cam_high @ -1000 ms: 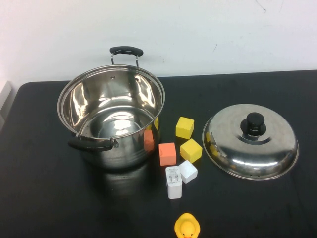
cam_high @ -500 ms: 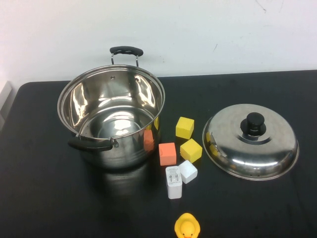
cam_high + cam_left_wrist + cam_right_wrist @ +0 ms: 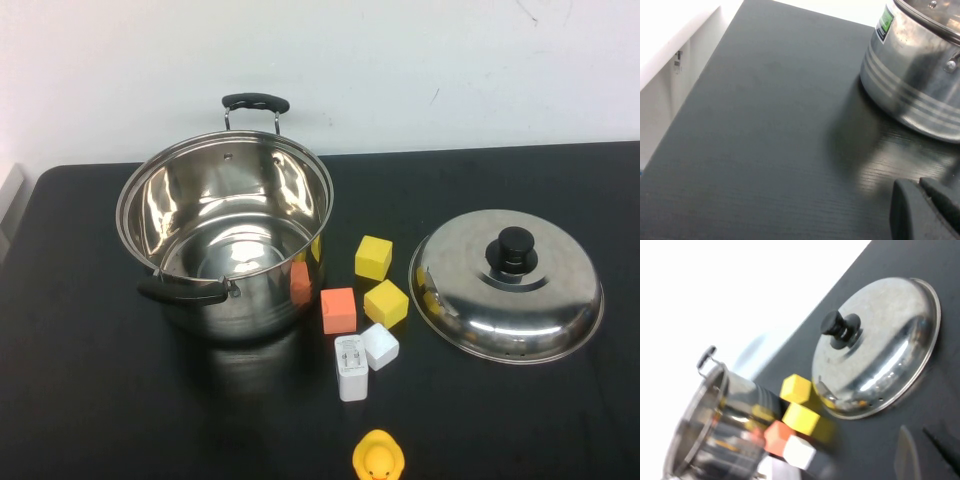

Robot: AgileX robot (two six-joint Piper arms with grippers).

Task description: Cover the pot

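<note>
High view: pot (image 3: 225,235) uncovered, open and empty, at left-centre of black table (image 3: 90,400), one black handle at 12 o'clock of rim, other at 7 o'clock. Domed lid (image 3: 507,285) with black knob (image 3: 515,245) flat on table at 3 o'clock of pot, well apart. Between them: two yellow blocks (image 3: 373,257) (image 3: 386,303), orange block (image 3: 338,310), white block (image 3: 380,346), white charger (image 3: 350,368). Orange block (image 3: 300,283) reflected in pot wall. Rubber duck (image 3: 378,458) at 6 o'clock of charger, near table edge. No arm or gripper visible here.

Left wrist view: left gripper (image 3: 927,207) well above bare table, near pot wall (image 3: 912,90), not touching; only a dark fingertip part visible, finger spread impossible to tell.

Right wrist view: right gripper (image 3: 927,452) above table beside lid (image 3: 875,347), apart from it; fingers shut, nothing held. Pot (image 3: 710,425), yellow blocks, orange and white blocks left of lid.
</note>
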